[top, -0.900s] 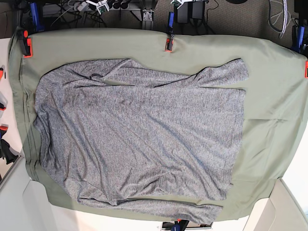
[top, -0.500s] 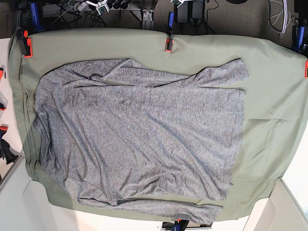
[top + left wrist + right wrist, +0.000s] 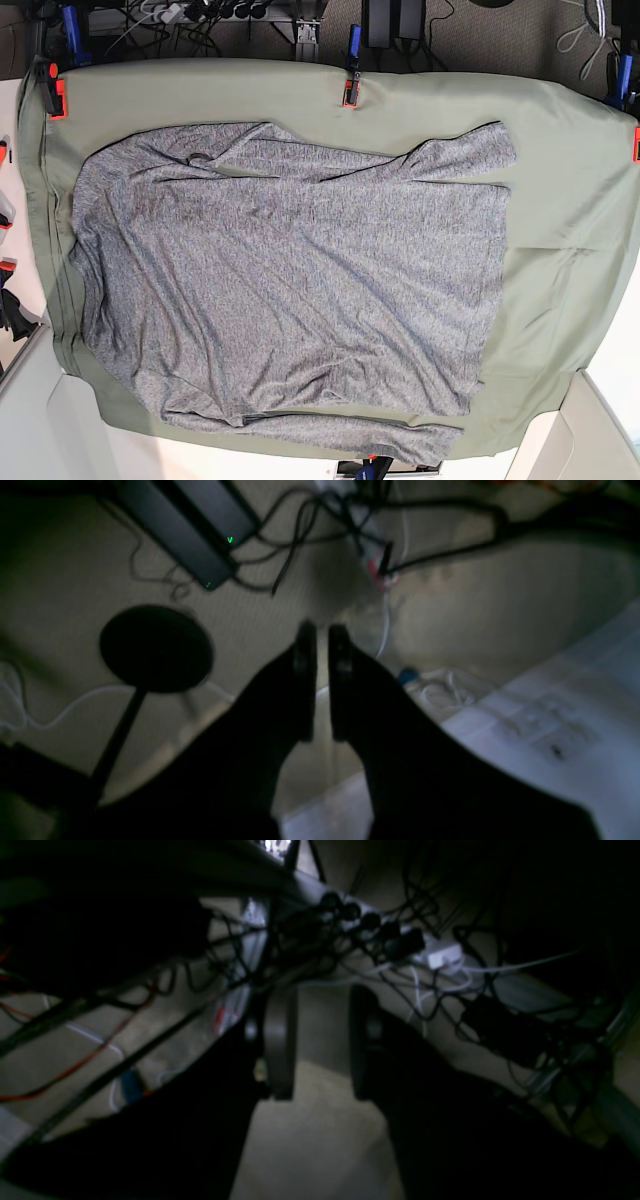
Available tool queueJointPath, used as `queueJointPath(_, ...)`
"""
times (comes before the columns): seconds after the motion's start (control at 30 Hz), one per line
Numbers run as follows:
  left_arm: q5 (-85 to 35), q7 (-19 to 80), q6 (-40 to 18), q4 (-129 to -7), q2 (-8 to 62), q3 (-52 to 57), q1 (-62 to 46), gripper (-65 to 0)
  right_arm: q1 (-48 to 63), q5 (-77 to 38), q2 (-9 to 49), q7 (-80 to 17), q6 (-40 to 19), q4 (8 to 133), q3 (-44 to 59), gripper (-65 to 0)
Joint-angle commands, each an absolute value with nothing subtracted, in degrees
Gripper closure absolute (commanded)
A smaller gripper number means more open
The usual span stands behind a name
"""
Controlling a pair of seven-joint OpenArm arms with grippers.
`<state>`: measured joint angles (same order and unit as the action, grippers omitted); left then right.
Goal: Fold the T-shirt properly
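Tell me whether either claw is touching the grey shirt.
Apart. The base view shows the shirt lying spread on the green cloth with no arm near it. Both wrist views show the left claw and right claw over floor and cables.

The T-shirt lies spread flat and unfolded, heather-grey and mottled, soft knit rumpled with shallow wrinkles across the body. One long sleeve runs along the far edge, the other along the near edge, both tucked close against the body.
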<state>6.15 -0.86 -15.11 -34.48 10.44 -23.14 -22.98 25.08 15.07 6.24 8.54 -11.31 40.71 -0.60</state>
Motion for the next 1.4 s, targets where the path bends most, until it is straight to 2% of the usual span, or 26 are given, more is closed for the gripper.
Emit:
queueJointPath(0.0, 6.0, -1.4, -15.6, -37.7, 10.9, -23.2, -25.3, -4.5, 26.9, 12.7, 7.6, 9.4, -12.3, 43.8, -0.5, -16.6)
queueJointPath(0.17, 6.0, -1.3, -15.7, -51.7, 13.2, -19.2, -33.8, -4.6, 35.1, 6.1, 10.9, 8.9, -17.2, 58.7, -0.5, -16.6)
queueJointPath(0.4, 6.0, -1.3, -15.8, -70.4, 13.5, -7.0, -44.8, -4.6, 45.2, -0.9, 14.6, 3.1, -16.4, 78.0, -0.4, -16.7)
queueJointPath(0.57, 6.0, -1.3, -16.3, -82.7, 13.5, -1.0, -51.1, -4.6, 50.1, -5.3, 14.9, 0.3, -15.8, 89.4, 2.0, -16.7)
queueJointPath(0.87, 5.7, -0.1, -16.3, -101.1, 13.5, 5.4, -57.0, -4.6, 51.3, -7.9, 14.9, -4.2, -15.3, 106.0, 7.2, -17.3)
queueJointPath(1.03, 3.0, 4.2, -16.3, -107.8, 13.5, 7.6, -57.3, -4.6, 49.6, -13.3, 14.9, -4.2, -10.2, 110.1, 8.9, -34.0)
queueJointPath(1.13, 0.3, 9.0, -15.3, -111.6, 13.5, 9.2, -57.3, -5.4, 47.5, -13.5, 14.9, -4.7, -5.7, 110.2, 9.5, -37.2)
queueJointPath(1.2, -1.6, 12.0, -13.6, -114.3, 13.9, 10.7, -57.3, -10.8, 45.6, -13.5, 14.9, -6.0, -3.3, 110.2, 10.0, -37.2)
queueJointPath(1.3, -5.4, 12.4, -13.1, -117.2, 15.8, 13.5, -57.3, -27.0, 42.0, -13.6, 14.3, -9.6, -3.1, 110.2, 10.5, -37.2)
queueJointPath(1.37, -7.0, 12.1, -13.1, -118.3, 17.5, 15.1, -57.3, -34.2, 40.0, -14.7, 14.1, -11.1, -3.2, 110.1, 10.5, -37.2)
